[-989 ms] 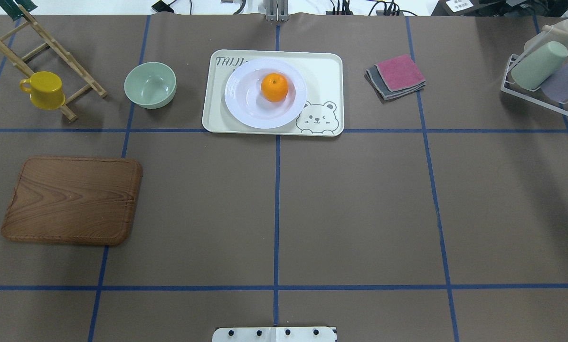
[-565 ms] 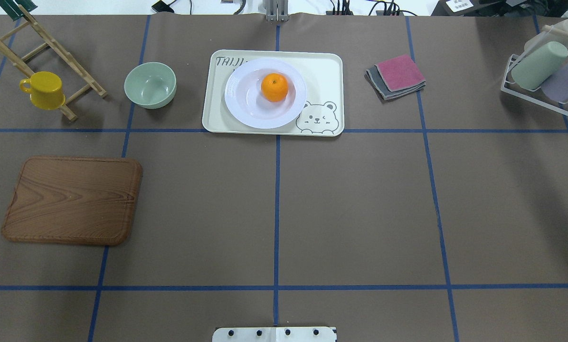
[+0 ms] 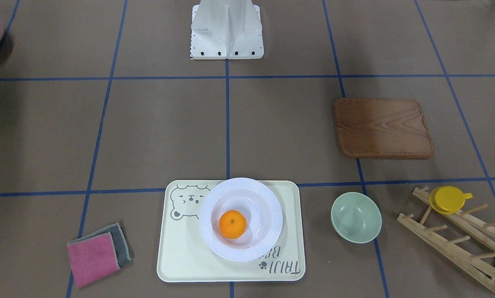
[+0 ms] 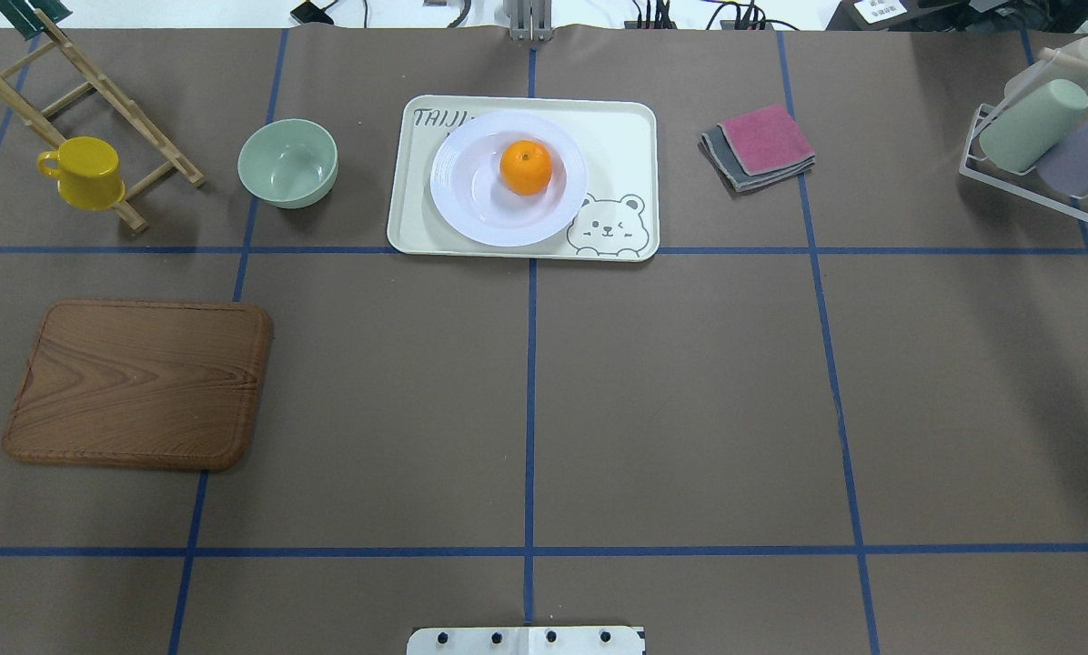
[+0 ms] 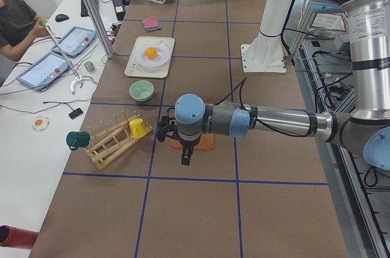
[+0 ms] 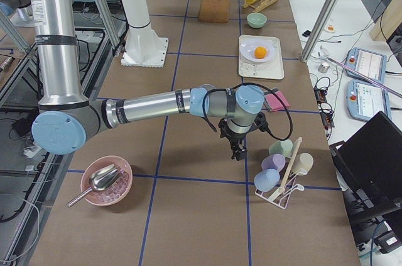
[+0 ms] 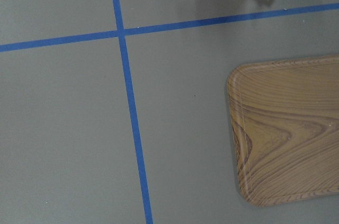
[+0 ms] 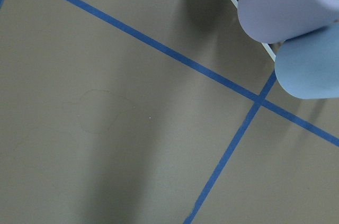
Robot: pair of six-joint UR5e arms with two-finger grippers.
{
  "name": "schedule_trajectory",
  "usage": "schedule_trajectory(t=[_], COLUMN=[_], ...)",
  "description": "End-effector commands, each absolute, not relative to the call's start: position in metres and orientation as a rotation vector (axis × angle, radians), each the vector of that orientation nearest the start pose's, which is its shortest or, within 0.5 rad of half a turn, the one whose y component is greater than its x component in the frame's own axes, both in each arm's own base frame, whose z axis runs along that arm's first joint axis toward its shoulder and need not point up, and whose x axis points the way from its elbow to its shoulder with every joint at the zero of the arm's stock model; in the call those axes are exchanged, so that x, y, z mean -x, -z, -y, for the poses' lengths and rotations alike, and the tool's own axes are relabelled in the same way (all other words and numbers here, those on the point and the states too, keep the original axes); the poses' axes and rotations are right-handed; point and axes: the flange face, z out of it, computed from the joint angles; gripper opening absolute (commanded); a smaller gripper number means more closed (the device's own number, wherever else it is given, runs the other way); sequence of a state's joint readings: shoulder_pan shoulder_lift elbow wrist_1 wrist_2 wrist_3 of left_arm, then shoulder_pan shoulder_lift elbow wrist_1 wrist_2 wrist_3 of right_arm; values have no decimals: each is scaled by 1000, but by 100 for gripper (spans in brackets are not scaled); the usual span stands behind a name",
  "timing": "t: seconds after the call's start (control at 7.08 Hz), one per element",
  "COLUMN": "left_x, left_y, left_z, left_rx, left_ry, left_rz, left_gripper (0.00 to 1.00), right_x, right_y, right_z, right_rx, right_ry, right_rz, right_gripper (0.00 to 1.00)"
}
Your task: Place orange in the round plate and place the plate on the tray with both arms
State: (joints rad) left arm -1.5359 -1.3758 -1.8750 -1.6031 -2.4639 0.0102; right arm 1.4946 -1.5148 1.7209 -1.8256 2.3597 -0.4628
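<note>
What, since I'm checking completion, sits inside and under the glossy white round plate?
A small bright orange fruit rests inside the white round plate. Under it lies the cream rectangular bear-print tray; the plate covers part of its lettering, and the surface beneath is hidden.

We see the left gripper [image 5: 186, 158] and the right gripper [image 6: 239, 151] only in side views, both empty but too small to judge whether open or closed. The round plate [image 4: 450, 196] hides some lettering on the tray [image 4: 624, 136].
</note>
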Motion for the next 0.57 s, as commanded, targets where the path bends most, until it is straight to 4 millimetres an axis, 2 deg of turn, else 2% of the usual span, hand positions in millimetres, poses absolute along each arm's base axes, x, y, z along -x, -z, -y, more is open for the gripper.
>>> schedule_trajectory(t=[0.0, 0.28, 0.42], left_x=[42, 44, 44], left_y=[-570, -566, -564], left_z=[436, 437, 437], left_rx=[-155, -168, -172], left_ry=[-110, -113, -115], left_rz=[-862, -834, -835], left_gripper=[100, 100, 100], right_x=[-32, -38, -38], right_y=[-593, -596, -607], right_z=[499, 492, 485], right_rx=[-90, -45, -26], right_ry=[468, 355, 349], right_rz=[789, 785, 788], right_gripper=[100, 100, 100])
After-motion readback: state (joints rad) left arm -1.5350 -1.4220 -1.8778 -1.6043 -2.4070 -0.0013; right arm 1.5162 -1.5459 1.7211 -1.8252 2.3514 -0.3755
